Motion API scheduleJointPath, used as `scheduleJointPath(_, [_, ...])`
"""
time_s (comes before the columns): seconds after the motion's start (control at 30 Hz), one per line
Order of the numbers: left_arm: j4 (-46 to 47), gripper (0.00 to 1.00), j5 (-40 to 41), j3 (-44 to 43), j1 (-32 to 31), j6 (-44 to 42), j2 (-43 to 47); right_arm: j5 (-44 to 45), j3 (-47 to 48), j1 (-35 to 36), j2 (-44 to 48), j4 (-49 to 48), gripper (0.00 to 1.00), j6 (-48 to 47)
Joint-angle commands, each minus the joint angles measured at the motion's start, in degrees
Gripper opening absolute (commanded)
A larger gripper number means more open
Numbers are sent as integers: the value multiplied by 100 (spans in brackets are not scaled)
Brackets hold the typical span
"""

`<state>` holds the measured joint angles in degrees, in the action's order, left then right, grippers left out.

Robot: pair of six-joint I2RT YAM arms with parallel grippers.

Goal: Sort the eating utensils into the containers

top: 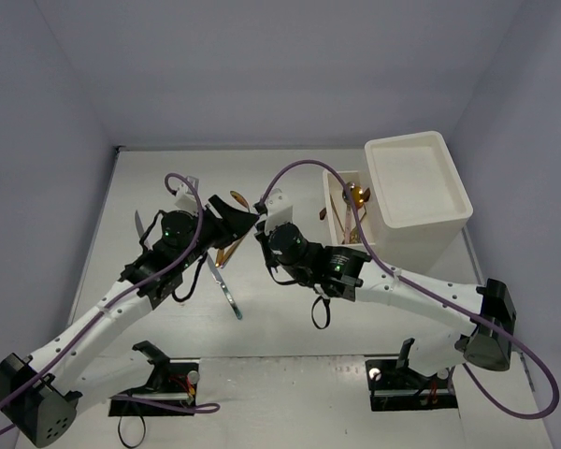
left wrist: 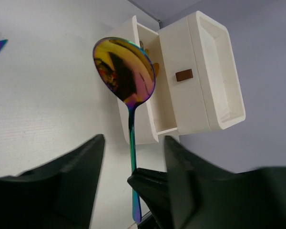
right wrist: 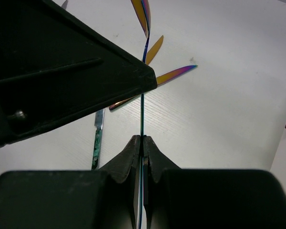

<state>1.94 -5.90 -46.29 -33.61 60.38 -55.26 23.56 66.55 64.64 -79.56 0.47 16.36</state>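
The left arm and right arm had white links, black joints, matte black fingers and looping purple cables.

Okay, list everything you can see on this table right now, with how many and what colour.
iridescent spoon: one, purple-gold-green, gripped by its handle
drawer unit: one, cream-white, far right of the table
open drawer: one, cream-white, pulled out beside the unit
gold utensils: a few, inside the open drawer
loose utensils: at least four, silver, gold and purple-tipped, lying under the arms
table: one, white
left end effector: black, open around the spoon
right end effector: black, shut on the spoon's handle
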Motion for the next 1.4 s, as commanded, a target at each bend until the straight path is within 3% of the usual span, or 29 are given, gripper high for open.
scheduleJointPath(0.0, [-484, 59, 394, -441, -41, -656, 240, 368, 53, -222, 285, -160, 0, -19])
scheduleJointPath(0.23, [-1638, 66, 967, -1102, -41, -1743, 514, 274, -105, -884, 656, 155, 0, -104])
scheduleJointPath(0.5, [-3054, 69, 1882, -1558, -29, -3511, 642, -168, -241, -2203, 843, 489, 0, -434])
scheduleJointPath(0.77, [-3260, 77, 2453, -1282, 97, -4723, 743, -694, -374, -3395, 405, 480, 0, -680])
scheduleJointPath(0.93, [-2812, 77, 1929, -664, 432, -4845, 811, -790, -349, -3663, 12, 471, 0, -790])
scheduleJointPath(1.03, [-2515, 77, 1530, -250, 549, -4738, 787, -943, -284, -3678, -67, 480, 13, -811])
scheduleJointPath(1.07, [-2479, 77, 1480, -206, 577, -4723, 760, -985, -276, -3678, -54, 480, 25, -824])
scheduleJointPath(1.13, [-2470, 77, 1343, -210, 625, -4713, 691, -1022, -240, -3636, 12, 480, 37, -820])
scheduleJointPath(1.37, [-2505, 77, 1267, -177, 738, -4782, 737, -981, 5, -3098, 189, 476, 45, -929])
